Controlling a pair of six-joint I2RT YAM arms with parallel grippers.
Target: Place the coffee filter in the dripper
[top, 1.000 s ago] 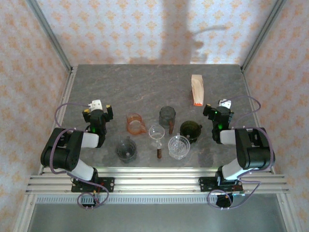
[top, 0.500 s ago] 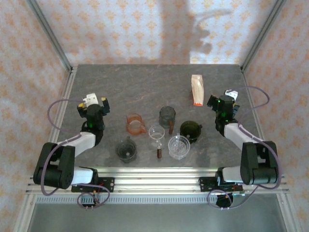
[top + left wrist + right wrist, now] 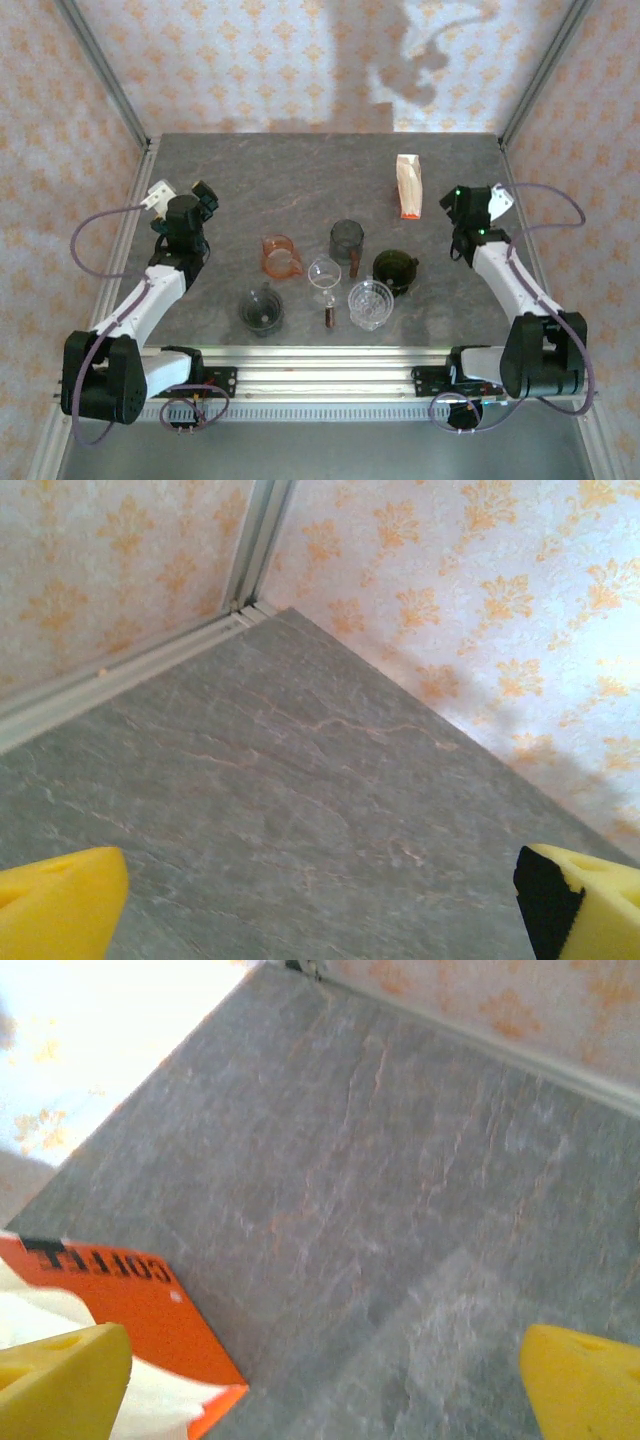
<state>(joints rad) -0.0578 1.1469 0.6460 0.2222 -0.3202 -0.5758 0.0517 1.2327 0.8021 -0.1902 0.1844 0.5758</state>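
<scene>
Over the past second both arms had lifted their tools higher over the desk [image 3: 300, 170]. The left tool had shifted only slightly toward the far left side, and the right tool only slightly toward the far right.

The right tool [image 3: 452, 200] stood wide open with nothing in it. In its wrist view the right tool [image 3: 320, 1390] showed one yellow fingertip [image 3: 60, 1380] in each lower corner, with mostly bare grey desk in the gap. The coffee filter pack [image 3: 115, 1290] lay at the lower left of that view. Its orange lettered end and white paper ran right up to the fingertip there and past it, into the left side of the gap. Whether they touched I could not tell. From above, the coffee filter pack [image 3: 407, 186] lay on the desk just to the left of the right tool, with its orange end toward the arms.

The left tool [image 3: 203, 192] was also spread wide and empty, well apart from the pack. Its wrist view showed the left tool [image 3: 320, 910] over bare desk near the corner of the walls.

The drippers sat in a group in the middle, nearer the bases than either tool. There was an orange dripper [image 3: 281, 256], a grey dripper [image 3: 346, 240], a dark dripper [image 3: 395, 268] and a clear dripper [image 3: 370, 303]. None of them held a filter.
</scene>
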